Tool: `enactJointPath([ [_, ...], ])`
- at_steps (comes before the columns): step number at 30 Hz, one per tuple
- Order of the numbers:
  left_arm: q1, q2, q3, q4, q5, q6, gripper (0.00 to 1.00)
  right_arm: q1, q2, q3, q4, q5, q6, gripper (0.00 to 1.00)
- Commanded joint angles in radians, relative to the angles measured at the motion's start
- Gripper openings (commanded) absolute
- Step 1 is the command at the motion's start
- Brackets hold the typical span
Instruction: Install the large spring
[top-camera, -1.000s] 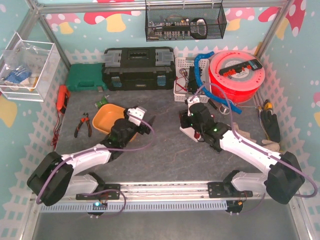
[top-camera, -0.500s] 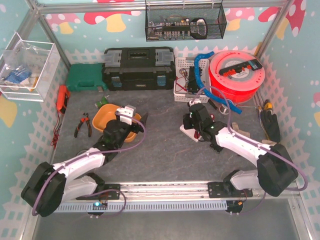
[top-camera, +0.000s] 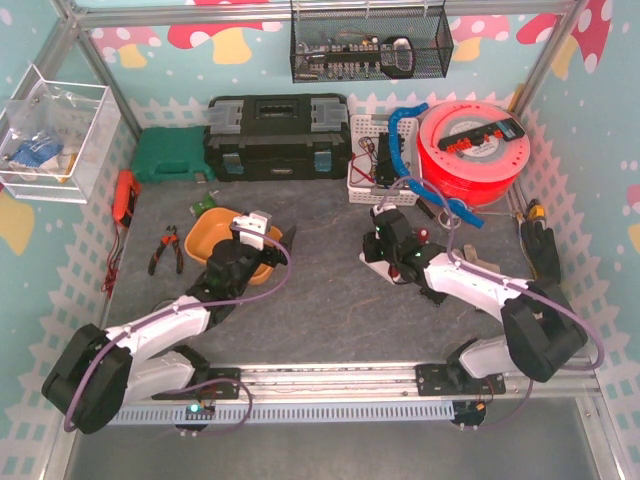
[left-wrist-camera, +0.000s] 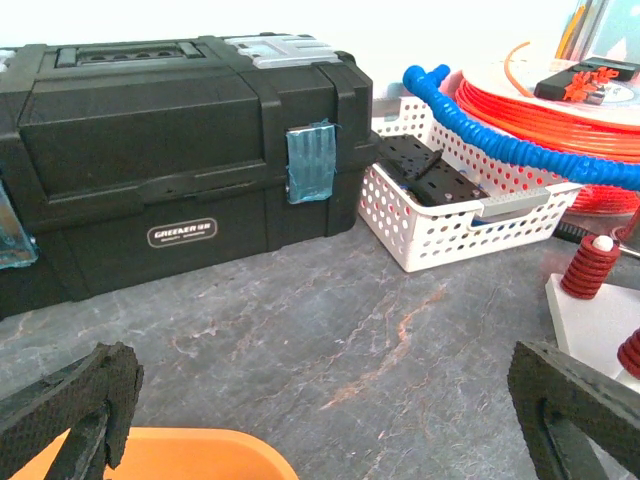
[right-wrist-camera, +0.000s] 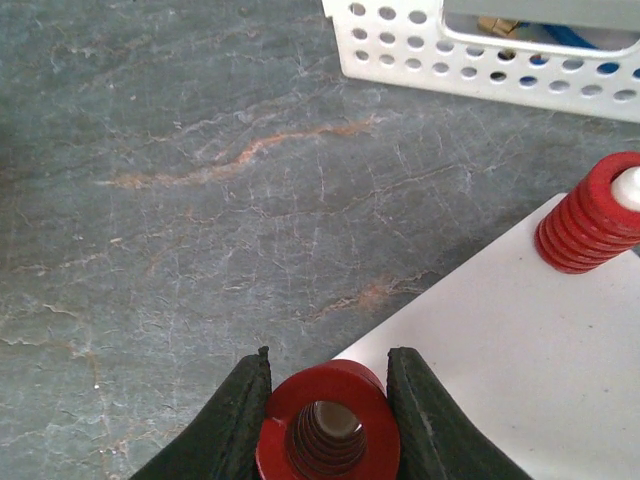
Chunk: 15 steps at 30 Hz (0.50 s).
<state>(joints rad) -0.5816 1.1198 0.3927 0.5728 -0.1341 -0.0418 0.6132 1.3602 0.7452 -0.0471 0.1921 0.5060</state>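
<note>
My right gripper (right-wrist-camera: 328, 420) is shut on the large red spring (right-wrist-camera: 330, 400). It holds the spring upright over the near corner of the white base plate (right-wrist-camera: 500, 340), and a pale peg shows down its bore. A smaller red spring (right-wrist-camera: 590, 215) sits on a white peg at the plate's far side and also shows in the left wrist view (left-wrist-camera: 590, 265). In the top view the right gripper (top-camera: 385, 238) is at the plate (top-camera: 373, 264). My left gripper (left-wrist-camera: 320, 400) is wide open and empty, over the rim of the orange bowl (left-wrist-camera: 150, 465).
A black toolbox (top-camera: 275, 135) and a white perforated basket (top-camera: 372, 165) stand at the back. A red filament spool (top-camera: 472, 150) with a blue hose is at the back right. Pliers (top-camera: 165, 250) lie left of the orange bowl (top-camera: 205, 238).
My left gripper shifted slightly left over the orange bowl's rim. My right gripper moved down over the plate, still shut on the large spring.
</note>
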Motion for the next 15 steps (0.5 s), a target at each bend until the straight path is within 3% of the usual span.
enactJointPath([
  [1, 0.008, -0.013, -0.015, -0.001, 0.005, -0.012, 0.99, -0.004, 0.033, -0.012, 0.061, 0.01, -0.01, 0.07],
  [15, 0.009, -0.007, -0.024, 0.002, -0.002, -0.023, 0.99, -0.004, 0.058, -0.006, 0.073, 0.024, -0.012, 0.29],
])
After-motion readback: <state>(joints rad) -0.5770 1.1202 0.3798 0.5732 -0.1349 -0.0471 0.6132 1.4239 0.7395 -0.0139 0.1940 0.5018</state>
